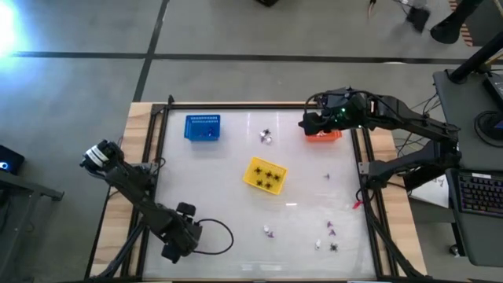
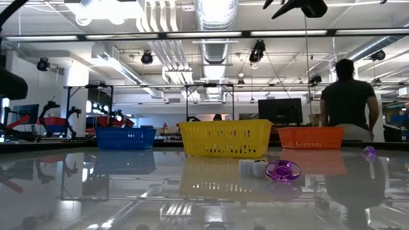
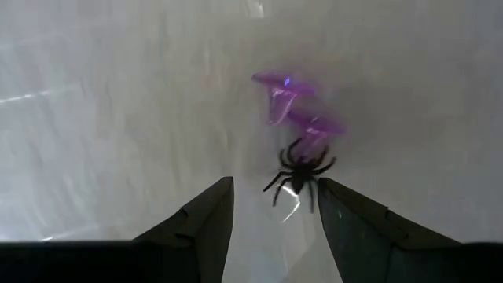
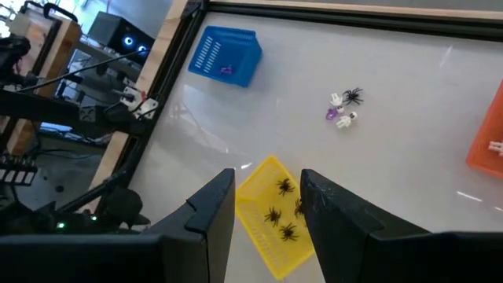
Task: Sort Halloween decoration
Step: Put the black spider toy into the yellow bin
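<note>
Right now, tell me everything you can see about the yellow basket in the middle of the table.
The small rectangular yellow plastic basket sits upright near the table's centre, turned at an angle to the table edges. Its walls are slotted lattice, plain to see in the low view. Inside lie several black toy spiders, at least five, resting on its floor. Nothing else touches it; neither claw is on it, though the right wrist view looks down on it past the right claw, which is open.

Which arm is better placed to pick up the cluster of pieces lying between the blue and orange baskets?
Right. The right tool hovers open beside the orange basket, close to that cluster; the left tool sits toward the diagonally opposite corner.
</note>
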You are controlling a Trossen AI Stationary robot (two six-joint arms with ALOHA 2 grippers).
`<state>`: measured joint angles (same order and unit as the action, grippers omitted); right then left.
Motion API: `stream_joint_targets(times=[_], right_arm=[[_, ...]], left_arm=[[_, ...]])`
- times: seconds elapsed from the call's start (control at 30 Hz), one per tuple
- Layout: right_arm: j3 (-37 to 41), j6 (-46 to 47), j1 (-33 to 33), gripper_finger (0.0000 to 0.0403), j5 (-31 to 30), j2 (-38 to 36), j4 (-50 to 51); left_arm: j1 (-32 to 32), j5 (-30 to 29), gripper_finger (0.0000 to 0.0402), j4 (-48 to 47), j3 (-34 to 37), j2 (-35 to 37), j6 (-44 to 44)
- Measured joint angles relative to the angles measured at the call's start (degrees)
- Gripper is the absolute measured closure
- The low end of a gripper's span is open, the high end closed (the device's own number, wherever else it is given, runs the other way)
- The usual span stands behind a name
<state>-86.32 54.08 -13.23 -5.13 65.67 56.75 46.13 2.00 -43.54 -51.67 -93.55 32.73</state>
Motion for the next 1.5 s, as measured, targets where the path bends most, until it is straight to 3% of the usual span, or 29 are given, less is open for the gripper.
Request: stream_joint_targets(times=[0.5, 0.9, 1.23, 1.5], right_arm=[[0.02, 0.12, 0.24, 0.0264, 0.0, 0.0, 0.0], [0.04, -0.27, 0.24, 0.0264, 0.02, 0.0, 0.0], [0.07, -0.9, 0.26, 0.0264, 0.03, 0.0, 0.02], [0.07, -3.38, 0.24, 0.0264, 0.0, 0.0, 0.02]], left_arm=[[0.0, 0.87, 0.0246, 5.07, 3.5, 1.1, 2.74], [-0.02, 1.55, 0.0394, 5.67, 3.46, 1.1, 3.34], [0.07, 2.18, 0.04, 1.62, 3.5, 4.64, 3.58], [-2.42, -0.62, 0.0401, -0.8, 3.53, 13.59, 3.21]])
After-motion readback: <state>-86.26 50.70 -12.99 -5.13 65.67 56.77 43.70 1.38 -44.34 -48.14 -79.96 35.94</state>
